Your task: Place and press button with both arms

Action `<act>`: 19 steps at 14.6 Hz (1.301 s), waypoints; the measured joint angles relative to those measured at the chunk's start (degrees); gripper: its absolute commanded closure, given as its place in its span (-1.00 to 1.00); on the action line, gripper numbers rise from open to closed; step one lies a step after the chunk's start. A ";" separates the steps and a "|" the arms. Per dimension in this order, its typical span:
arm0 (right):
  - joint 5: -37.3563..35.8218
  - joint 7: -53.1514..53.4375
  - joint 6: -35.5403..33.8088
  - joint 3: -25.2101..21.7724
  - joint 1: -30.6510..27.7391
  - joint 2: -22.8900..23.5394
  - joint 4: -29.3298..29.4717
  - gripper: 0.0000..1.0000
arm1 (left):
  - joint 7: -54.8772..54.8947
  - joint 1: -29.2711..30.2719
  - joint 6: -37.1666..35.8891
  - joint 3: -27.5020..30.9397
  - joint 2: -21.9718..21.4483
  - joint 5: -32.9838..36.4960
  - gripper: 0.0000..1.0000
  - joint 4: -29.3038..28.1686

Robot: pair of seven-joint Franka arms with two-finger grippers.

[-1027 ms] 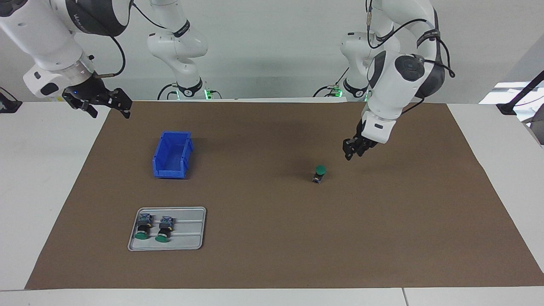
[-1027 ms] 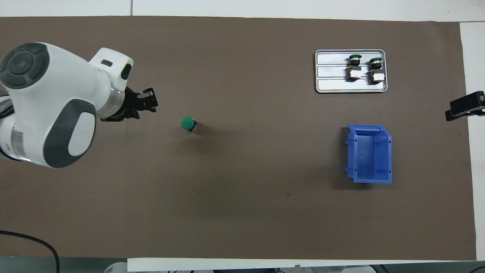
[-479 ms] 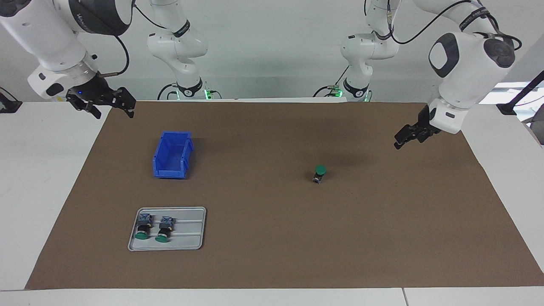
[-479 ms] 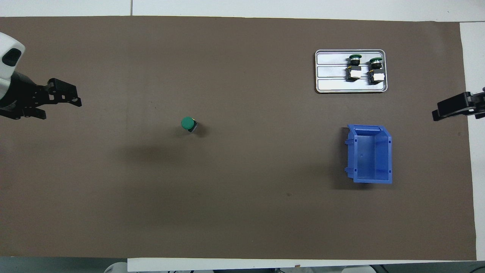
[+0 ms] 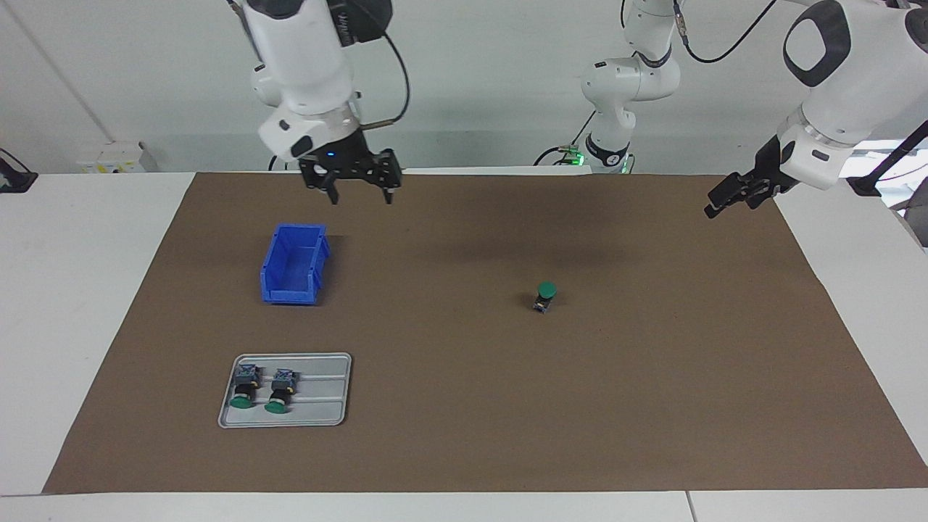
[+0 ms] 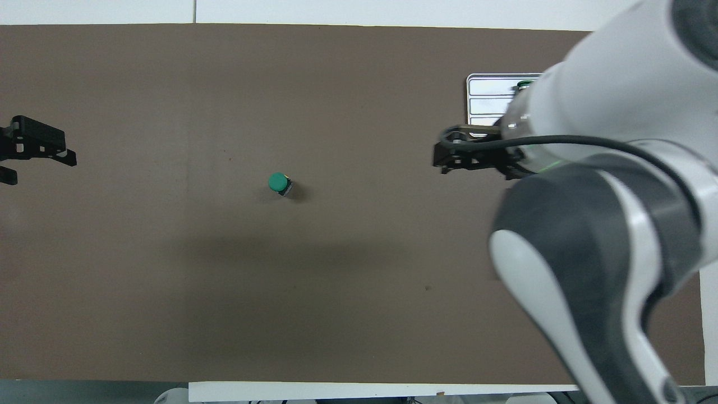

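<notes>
Green-capped push-button (image 5: 545,296) stands upright on brown mat (image 5: 652,406), mid-tabletop, untouched; placing looks done, pressing pending.

Right gripper (image 5: 360,187) over mat beside blue bin (image 5: 293,263), jaws apart, empty.

Left gripper (image 5: 732,194) over mat edge at left arm's end, jaws apart.

Next: gripper must centre over cap, descend straight.

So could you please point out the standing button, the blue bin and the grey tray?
standing button (image 5: 546,290): facing view, green cap.
blue bin (image 5: 315,262): facing view, side wall.
grey tray (image 5: 322,417): facing view, bare rim.
</notes>
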 measured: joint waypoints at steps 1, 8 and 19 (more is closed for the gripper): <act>0.00 4.84 0.58 0.05 2.77 4.12 3.83 -0.97 | 0.63 0.01 -0.43 0.19 0.00 1.02 -0.99 0.20; 0.00 31.74 15.09 0.04 14.54 31.89 23.51 -0.97 | 4.24 0.04 -0.82 0.70 0.01 4.79 -0.99 -0.15; -3.44 38.70 23.91 -0.42 16.36 40.30 23.48 -0.98 | 6.67 2.42 -0.96 0.77 -0.29 4.93 -1.00 -0.11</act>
